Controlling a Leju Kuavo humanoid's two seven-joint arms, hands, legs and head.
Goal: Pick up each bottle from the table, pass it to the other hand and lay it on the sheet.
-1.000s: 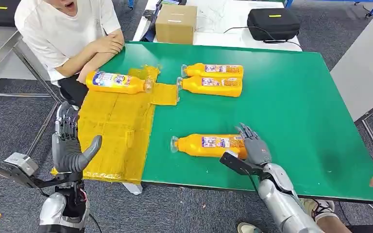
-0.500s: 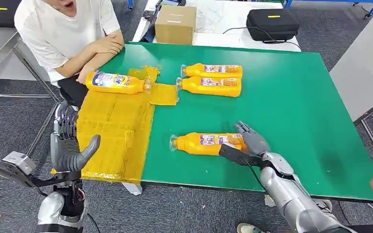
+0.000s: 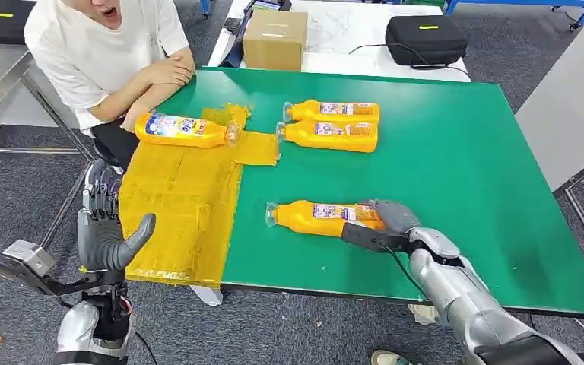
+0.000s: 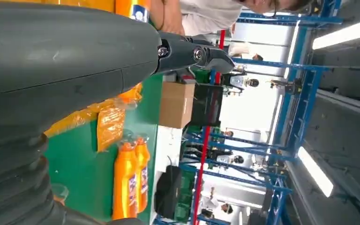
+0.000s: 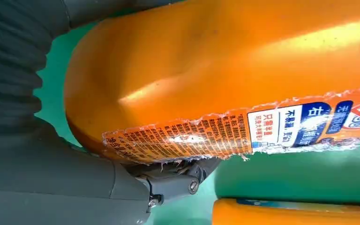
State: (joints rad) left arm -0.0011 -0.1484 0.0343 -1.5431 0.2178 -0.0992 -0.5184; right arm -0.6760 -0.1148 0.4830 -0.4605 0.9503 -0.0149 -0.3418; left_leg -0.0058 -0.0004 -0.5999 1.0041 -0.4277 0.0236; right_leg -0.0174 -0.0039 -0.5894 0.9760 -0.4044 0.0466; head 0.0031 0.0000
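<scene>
The right hand (image 3: pixel 390 219) is wrapped around the base end of the nearest bottle (image 3: pixel 321 217), which lies on its side on the green counter (image 3: pixel 456 167) with its cap toward the yellow sheet (image 3: pixel 179 205); from the right wrist view the thumb sits at the near side of the orange body and the fingers (image 5: pixel 103 9) curl around its far side, so the hand is grasping the bottle (image 5: pixel 225 75), though whether the bottle has left the counter surface cannot be told. This bottle lies just beside the sheet's inner edge, apart from it. The left hand (image 3: pixel 106 228) is released and holds nothing, its thumb and fingers spread, raised off the outer edge of the sheet, beyond the counter's side. On the far end of the sheet lies one bottle with a blue label (image 3: pixel 182 129), on its side. Beyond the sheet's far corner two more bottles (image 3: pixel 331 123) lie side by side, touching, caps pointing toward the sheet. A person in a white shirt (image 3: pixel 99 53) sits at the counter's corner next to the sheet's far end, arms folded on the edge. A cardboard box (image 3: pixel 276 36) stands past the far edge.
</scene>
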